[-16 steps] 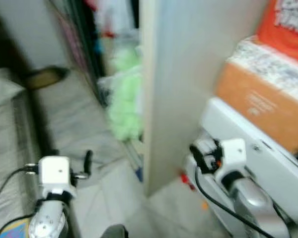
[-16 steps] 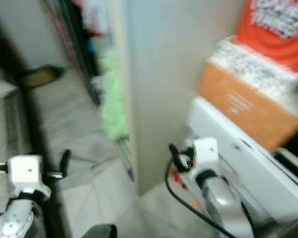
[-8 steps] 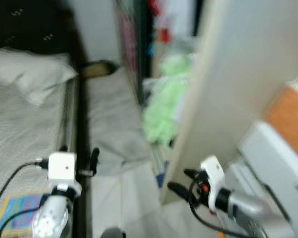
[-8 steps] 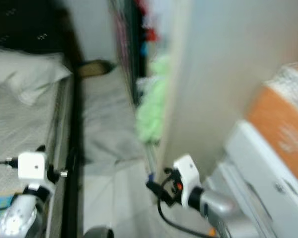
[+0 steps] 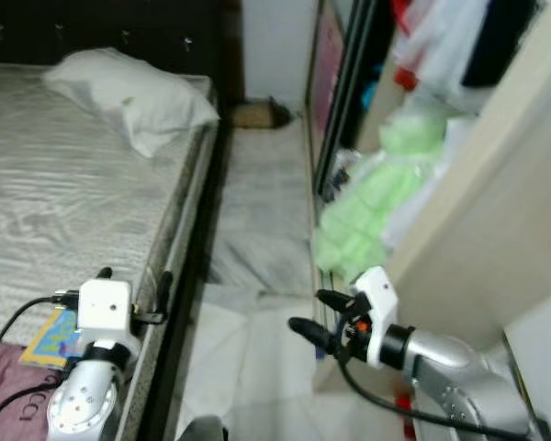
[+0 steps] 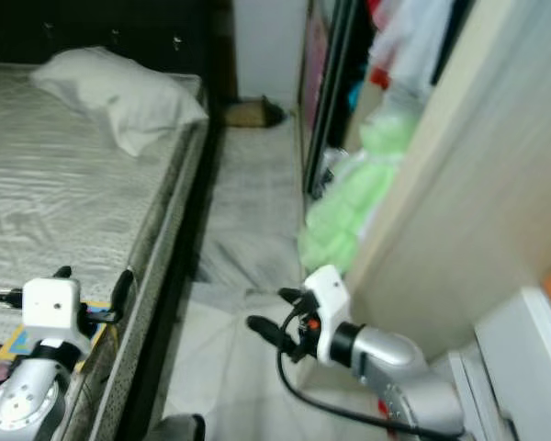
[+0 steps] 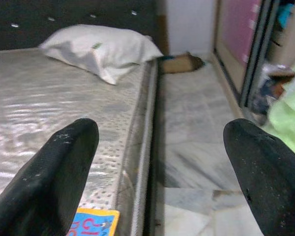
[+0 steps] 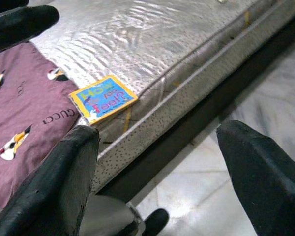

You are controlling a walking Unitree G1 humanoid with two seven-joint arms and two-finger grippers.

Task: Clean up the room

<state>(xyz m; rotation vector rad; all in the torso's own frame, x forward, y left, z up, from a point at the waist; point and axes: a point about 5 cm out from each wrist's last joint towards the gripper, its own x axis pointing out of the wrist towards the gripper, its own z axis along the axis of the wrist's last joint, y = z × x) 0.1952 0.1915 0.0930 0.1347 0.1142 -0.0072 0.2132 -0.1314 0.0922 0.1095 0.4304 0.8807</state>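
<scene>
A small colourful children's book [image 8: 103,98] lies at the near corner of the grey mattress [image 5: 64,193], beside a purple patterned cloth [image 8: 24,123]. My left gripper [image 5: 135,285] hovers over that bed edge, open and holding nothing, just past the book [image 5: 53,335]. My right gripper [image 5: 310,314] is open too and hangs over the marble floor [image 5: 257,230] in the aisle, its fingers turned toward the bed. A white pillow [image 5: 129,87] rests at the head of the bed. A heap of light green fabric [image 5: 367,197] spills from the wardrobe on the right.
A narrow aisle runs between the bed's dark frame [image 5: 197,239] and the wardrobe's sliding door [image 5: 335,101]. A brown object [image 5: 253,113] lies at the aisle's far end. A pale wooden panel [image 5: 496,211] stands close on the right.
The whole picture has swung left: the bed and pillow have come in, the orange boxes on the right have left. My right gripper now points left across the aisle.
</scene>
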